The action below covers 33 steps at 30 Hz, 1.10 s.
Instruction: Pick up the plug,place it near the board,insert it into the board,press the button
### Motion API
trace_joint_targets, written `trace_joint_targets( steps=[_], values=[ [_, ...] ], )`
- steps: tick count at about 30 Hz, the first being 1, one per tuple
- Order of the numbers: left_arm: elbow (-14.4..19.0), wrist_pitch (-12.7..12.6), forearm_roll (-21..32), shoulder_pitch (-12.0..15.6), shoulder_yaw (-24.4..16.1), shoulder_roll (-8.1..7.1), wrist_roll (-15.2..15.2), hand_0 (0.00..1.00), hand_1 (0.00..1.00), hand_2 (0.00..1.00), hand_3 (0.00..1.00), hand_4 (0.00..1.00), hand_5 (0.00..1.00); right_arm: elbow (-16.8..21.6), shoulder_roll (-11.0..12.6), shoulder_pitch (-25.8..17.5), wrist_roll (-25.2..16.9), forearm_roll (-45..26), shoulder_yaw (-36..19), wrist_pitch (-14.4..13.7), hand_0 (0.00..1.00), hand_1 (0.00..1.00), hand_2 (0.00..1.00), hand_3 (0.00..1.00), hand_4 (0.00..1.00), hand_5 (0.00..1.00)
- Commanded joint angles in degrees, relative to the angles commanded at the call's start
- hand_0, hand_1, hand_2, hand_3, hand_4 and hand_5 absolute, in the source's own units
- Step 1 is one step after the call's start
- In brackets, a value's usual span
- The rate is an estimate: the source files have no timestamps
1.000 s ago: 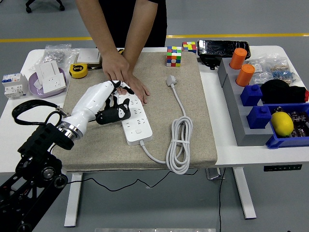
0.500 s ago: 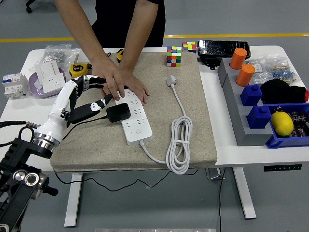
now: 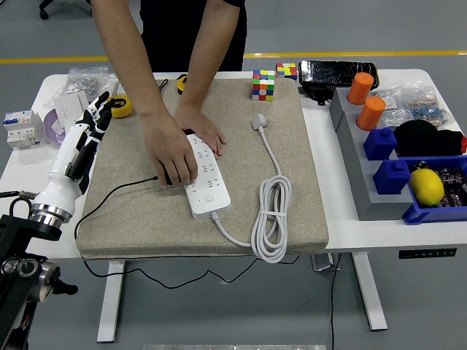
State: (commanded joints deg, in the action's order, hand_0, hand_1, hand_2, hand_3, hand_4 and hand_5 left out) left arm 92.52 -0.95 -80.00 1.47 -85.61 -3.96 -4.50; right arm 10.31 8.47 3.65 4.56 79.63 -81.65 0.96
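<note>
A white power strip (image 3: pixel 210 188) lies on the beige mat (image 3: pixel 292 182). Its white cord (image 3: pixel 270 219) is coiled to the right and ends in a white plug (image 3: pixel 257 121). One of the person's hands (image 3: pixel 171 153) lies over the strip's left side and hides the black plug. A black cable (image 3: pixel 109 195) runs from under it toward the mat's left edge. The person's other hand (image 3: pixel 206 133) rests on the strip's far end. My left hand (image 3: pixel 93 120) is at the mat's far left, away from the strip, fingers spread and holding nothing.
Two colour cubes (image 3: pixel 263 84) stand at the mat's far edge. A yellow tape measure (image 3: pixel 119 106), a purple bowl (image 3: pixel 57 131) and a breaker (image 3: pixel 20 127) sit far left. Orange cups (image 3: pixel 371 113), blue bins (image 3: pixel 430 211) and a lemon (image 3: pixel 427 186) are on the right.
My left hand let go of the black plug at the strip and drew back to the left. The person's hand moved down onto the plug.
</note>
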Motion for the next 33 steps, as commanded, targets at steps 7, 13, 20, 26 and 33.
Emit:
trace_joint_targets(
  steps=[7, 13, 20, 26, 33],
  values=[
    [-1.7, 0.3, 6.1, -0.1, -3.2, 0.77, -0.3, 0.998, 0.998, 0.998, 0.998, 0.998, 0.98, 0.0, -0.1, 0.0, 0.1, -0.1, -0.2, 0.0, 0.827, 0.752, 0.747, 0.788, 0.998, 0.933],
    [-2.8, 0.2, 5.6, 0.0, -5.4, 1.51, -0.3, 0.998, 0.998, 0.998, 0.998, 0.998, 0.984, 0.0, -0.1, 0.2, 0.0, -0.3, -0.2, 0.0, 0.827, 0.752, 0.747, 0.788, 0.998, 0.933],
    [-3.1, -0.1, 5.6, 0.1, -6.1, 1.68, -0.2, 0.998, 0.998, 0.998, 0.997, 0.998, 0.989, 0.0, -0.1, 0.2, 0.0, -0.3, -0.2, 0.0, 0.827, 0.752, 0.747, 0.788, 0.998, 0.932],
    [-3.4, 0.1, 5.4, 0.1, -6.7, 1.77, -0.1, 0.998, 0.998, 0.998, 0.997, 0.998, 0.993, 0.0, -0.2, 0.2, 0.0, -0.3, -0.3, -0.1, 0.827, 0.752, 0.747, 0.788, 0.998, 0.933],
    [-3.4, 0.3, 5.1, 0.1, -6.7, 1.85, 0.0, 0.998, 0.998, 0.998, 0.99, 0.998, 0.998, 0.0, -0.3, 0.2, -0.1, -0.2, -0.5, -0.1, 0.827, 0.752, 0.747, 0.788, 0.998, 0.933]
  ],
)
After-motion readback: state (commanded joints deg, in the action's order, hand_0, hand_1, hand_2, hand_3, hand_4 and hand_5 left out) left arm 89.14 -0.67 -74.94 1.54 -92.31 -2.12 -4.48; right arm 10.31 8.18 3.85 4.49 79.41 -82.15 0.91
